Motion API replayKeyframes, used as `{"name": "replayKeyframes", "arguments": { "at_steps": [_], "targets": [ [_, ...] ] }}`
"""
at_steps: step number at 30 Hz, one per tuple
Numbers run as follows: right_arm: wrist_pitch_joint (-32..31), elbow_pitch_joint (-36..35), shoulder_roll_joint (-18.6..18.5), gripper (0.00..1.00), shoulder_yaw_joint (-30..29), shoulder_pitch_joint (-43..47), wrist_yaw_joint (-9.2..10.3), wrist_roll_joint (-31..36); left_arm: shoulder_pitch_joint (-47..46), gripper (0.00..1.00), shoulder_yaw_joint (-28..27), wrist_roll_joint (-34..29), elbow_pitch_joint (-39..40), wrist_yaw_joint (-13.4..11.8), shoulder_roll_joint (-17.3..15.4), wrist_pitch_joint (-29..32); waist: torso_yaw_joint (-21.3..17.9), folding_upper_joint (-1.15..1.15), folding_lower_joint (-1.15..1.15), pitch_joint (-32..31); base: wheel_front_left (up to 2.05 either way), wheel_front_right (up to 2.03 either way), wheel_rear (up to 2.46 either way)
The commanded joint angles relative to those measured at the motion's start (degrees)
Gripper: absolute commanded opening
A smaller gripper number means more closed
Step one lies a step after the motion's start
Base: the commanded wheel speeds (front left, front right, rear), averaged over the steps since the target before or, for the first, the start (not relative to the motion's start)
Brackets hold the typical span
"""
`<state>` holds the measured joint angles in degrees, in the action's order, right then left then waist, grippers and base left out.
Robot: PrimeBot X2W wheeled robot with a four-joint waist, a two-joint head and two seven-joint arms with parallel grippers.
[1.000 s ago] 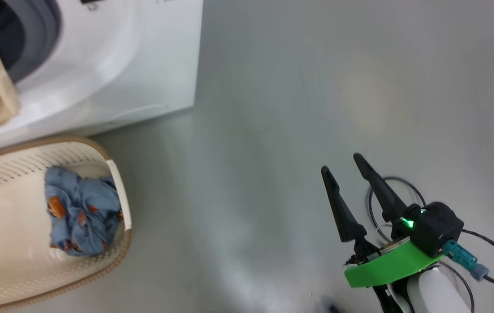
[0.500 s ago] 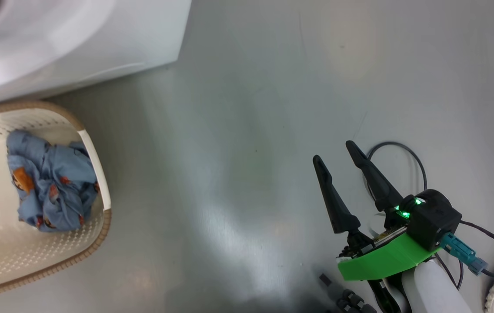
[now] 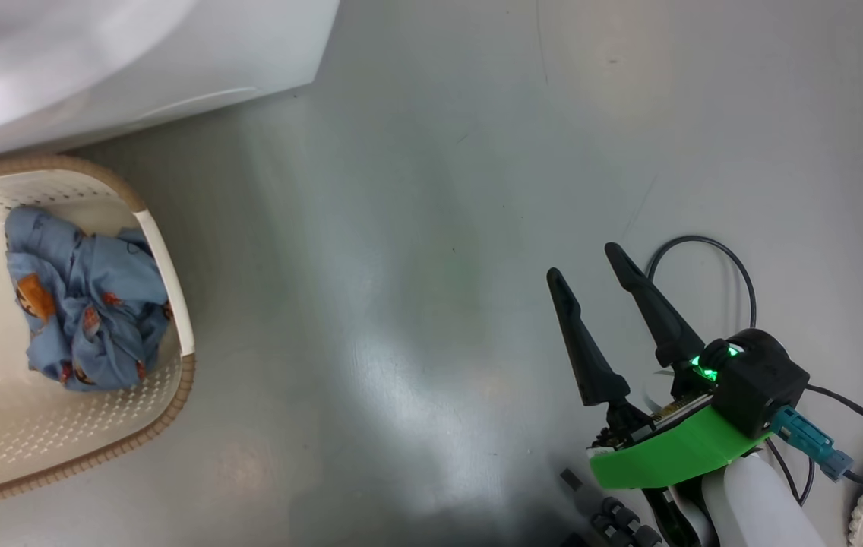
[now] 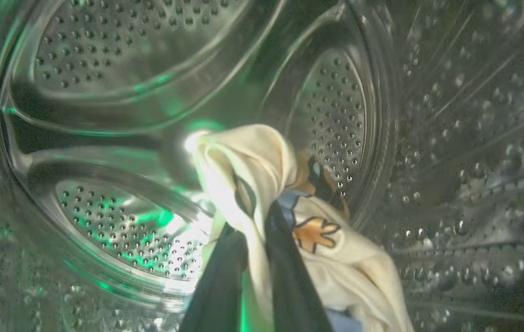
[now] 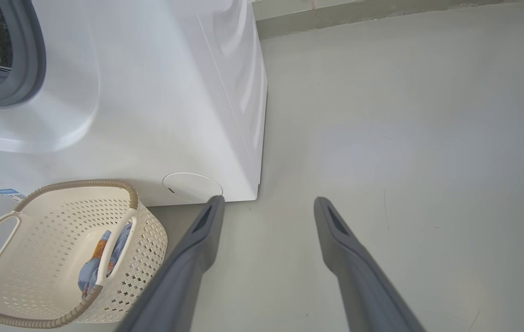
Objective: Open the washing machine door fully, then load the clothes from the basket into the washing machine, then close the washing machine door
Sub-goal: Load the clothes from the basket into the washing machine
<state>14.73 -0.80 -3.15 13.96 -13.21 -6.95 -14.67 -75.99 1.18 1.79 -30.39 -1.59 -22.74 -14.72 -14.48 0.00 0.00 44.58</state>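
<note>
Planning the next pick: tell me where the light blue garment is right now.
The light blue garment lies crumpled inside the basket, against its end wall, at the head view's left edge, just in front of the washing machine.

Floor (image 3: pixel 431 228): pale grey, smooth, glossy, faint scuffs. Washing machine (image 3: pixel 135 61) stands on it at upper left of head view. Basket (image 3: pixel 185 384) on floor just beside machine's front.

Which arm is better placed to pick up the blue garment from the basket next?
Probably right: the right tool is open, empty, over the floor near the basket holding the blue garment. The left tool is shut on the cream garment inside the drum.
</note>
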Motion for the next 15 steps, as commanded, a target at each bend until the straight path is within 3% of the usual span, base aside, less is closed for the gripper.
{"name": "replayKeyframes", "arguments": {
  "at_steps": [1, 4, 6, 7, 8, 15],
  "targets": [
    [0.3, -0.9, 0.3, 1.00, 1.3, 0.3, -0.54, -0.9, 2.5, 0.00, -1.2, 1.1, -0.7, -0.1, -2.5, -0.3, 0.2, 0.00, 0.00, -0.3, 0.00, 0.00, 0.00],
    [0.3, -0.7, 0.3, 1.00, 1.2, 0.4, -0.54, -0.8, 3.4, 0.02, -1.8, 2.6, -5.1, 0.5, -1.5, -0.3, 0.5, 0.00, 0.00, -0.9, 0.00, 0.00, 0.00],
    [0.3, -0.6, 0.3, 1.00, 1.2, 0.5, -0.54, -0.7, 3.3, 0.35, -1.8, 3.0, -7.2, 0.7, -1.2, -0.3, 0.7, 0.00, 0.00, -1.2, 0.00, 0.00, 0.00],
    [0.3, -0.6, 0.3, 1.00, 1.2, 0.6, -0.54, -0.7, 3.3, 0.61, -2.0, 3.6, -8.8, 0.9, -0.8, -0.3, 0.8, 0.00, 0.00, -1.3, 0.00, 0.00, 0.00],
    [0.3, -0.6, 0.3, 1.00, 1.2, 0.6, -0.54, -0.7, 3.1, 1.00, -2.0, 3.7, -9.4, 1.1, -0.7, -0.3, 0.9, 0.00, 0.00, -1.5, 0.00, 0.00, 0.00],
    [0.3, -0.2, 0.3, 1.00, 1.1, 0.4, -0.54, -0.3, 1.9, 1.00, -2.0, 4.4, -13.9, 1.2, 0.2, -0.3, 1.6, 0.00, 0.00, -2.8, 0.00, 0.00, 0.00]
  ]
}}
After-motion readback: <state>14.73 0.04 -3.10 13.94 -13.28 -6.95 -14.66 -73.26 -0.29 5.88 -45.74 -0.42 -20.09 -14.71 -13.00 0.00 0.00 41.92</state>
